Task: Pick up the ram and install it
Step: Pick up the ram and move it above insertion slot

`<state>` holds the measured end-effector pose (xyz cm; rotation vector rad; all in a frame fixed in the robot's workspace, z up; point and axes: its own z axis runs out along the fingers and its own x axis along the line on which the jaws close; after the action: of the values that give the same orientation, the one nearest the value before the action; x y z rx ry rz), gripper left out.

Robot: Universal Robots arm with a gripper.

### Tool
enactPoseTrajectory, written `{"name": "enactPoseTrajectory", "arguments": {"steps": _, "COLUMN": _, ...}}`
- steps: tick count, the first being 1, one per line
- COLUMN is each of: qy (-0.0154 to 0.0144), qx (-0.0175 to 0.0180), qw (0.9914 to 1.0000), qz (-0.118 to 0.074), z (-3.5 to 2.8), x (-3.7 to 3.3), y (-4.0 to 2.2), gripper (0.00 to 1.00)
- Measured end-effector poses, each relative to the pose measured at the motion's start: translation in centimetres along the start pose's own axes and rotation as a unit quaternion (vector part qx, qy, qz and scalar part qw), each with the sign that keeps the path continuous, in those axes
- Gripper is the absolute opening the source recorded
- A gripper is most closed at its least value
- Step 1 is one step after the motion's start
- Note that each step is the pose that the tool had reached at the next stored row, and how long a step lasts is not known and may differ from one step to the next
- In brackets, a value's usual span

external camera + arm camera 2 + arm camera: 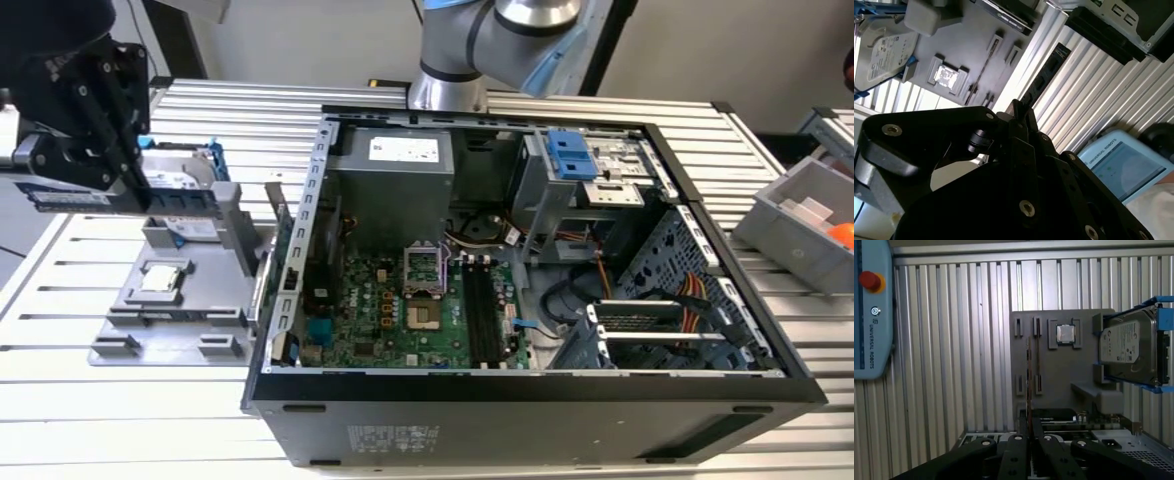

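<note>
- The pincer (131, 190) is clamped on the ram (174, 201). In both wrist views its fingers sit tight against the two faces of the thin stick, with no gap.
- The ram lies lengthwise and about level, outside the computer case (320, 200), off its wall on the exterior view's left. It hangs over the gray tray (120, 350) that rests on the slatted surface (134, 420) beside the case.
- In the first wrist view you see the ram (1028, 380) edge-on, running straight out from the pincer (1029, 432). That suggests a square grip rather than a skewed one.
- From the exterior view the stick looks lifted clear of the tray's posts, though I cannot tell for certain whether its lower edge is free of them.
- The step in hand looks like the carry. Hold the stick by its faces only, and keep its long edge level so it does not swing in the grip.
- Mind the case wall nearest the tray. The ram sticks out well past the pincer on both sides, so either end could catch that rim.
- The black slots (483, 305) lie deep inside the case, beside the square socket, and are empty.
- The hard drive (1129, 345) and the small square chip (1066, 333) rest on the tray and want no contact.
</note>
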<state>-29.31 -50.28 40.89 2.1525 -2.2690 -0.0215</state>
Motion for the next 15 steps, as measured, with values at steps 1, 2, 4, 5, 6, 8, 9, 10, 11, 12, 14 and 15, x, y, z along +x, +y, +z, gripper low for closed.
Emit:
{"name": "enactPoseTrajectory", "arguments": {"steps": 1, "qy": 0.0000, "qx": 0.0000, "qw": 1.00000, "qz": 0.000, "z": 0.00, "x": 0.00, "y": -0.05, "gripper": 0.00}}
{"name": "enactPoseTrajectory", "arguments": {"steps": 2, "qy": 0.0000, "qx": 0.0000, "qw": 1.00000, "qz": 0.000, "z": 0.00, "x": 0.00, "y": -0.10, "gripper": 0.00}}
{"name": "enactPoseTrajectory", "arguments": {"steps": 4, "qy": 0.0000, "qx": 0.0000, "qw": 1.00000, "qz": 0.000, "z": 0.00, "x": -0.01, "y": -0.22, "gripper": 0.00}}
{"name": "enactPoseTrajectory", "arguments": {"steps": 5, "qy": 0.0000, "qx": 0.0000, "qw": 1.00000, "qz": 0.000, "z": 0.00, "x": -0.01, "y": -0.28, "gripper": 0.00}}
{"name": "enactPoseTrajectory", "arguments": {"steps": 6, "qy": 0.0000, "qx": 0.0000, "qw": 1.00000, "qz": 0.000, "z": -0.01, "x": -0.02, "y": -0.34, "gripper": 0.00}}
{"name": "enactPoseTrajectory", "arguments": {"steps": 8, "qy": 0.0000, "qx": 0.0000, "qw": 1.00000, "qz": 0.000, "z": -0.01, "x": -0.02, "y": -0.48, "gripper": 0.00}}
{"name": "enactPoseTrajectory", "arguments": {"steps": 9, "qy": 0.0000, "qx": 0.0000, "qw": 1.00000, "qz": 0.000, "z": -0.01, "x": -0.03, "y": -0.55, "gripper": 0.00}}
{"name": "enactPoseTrajectory", "arguments": {"steps": 10, "qy": 0.0000, "qx": 0.0001, "qw": 1.00000, "qz": 0.000, "z": -0.01, "x": -0.03, "y": -0.61, "gripper": 0.00}}
{"name": "enactPoseTrajectory", "arguments": {"steps": 11, "qy": -0.0001, "qx": 0.0001, "qw": 1.00000, "qz": 0.000, "z": 0.00, "x": -0.04, "y": -0.68, "gripper": 0.00}}
{"name": "enactPoseTrajectory", "arguments": {"steps": 12, "qy": 0.0000, "qx": 0.0000, "qw": 1.00000, "qz": 0.000, "z": -0.01, "x": -0.04, "y": -0.74, "gripper": 0.00}}
{"name": "enactPoseTrajectory", "arguments": {"steps": 14, "qy": 0.0000, "qx": 0.0000, "qw": 1.00000, "qz": 0.000, "z": -0.01, "x": -0.04, "y": -0.87, "gripper": 0.00}}
{"name": "enactPoseTrajectory", "arguments": {"steps": 15, "qy": 0.0000, "qx": 0.0000, "qw": 1.00000, "qz": 0.000, "z": -0.02, "x": -0.05, "y": -0.93, "gripper": 0.00}}
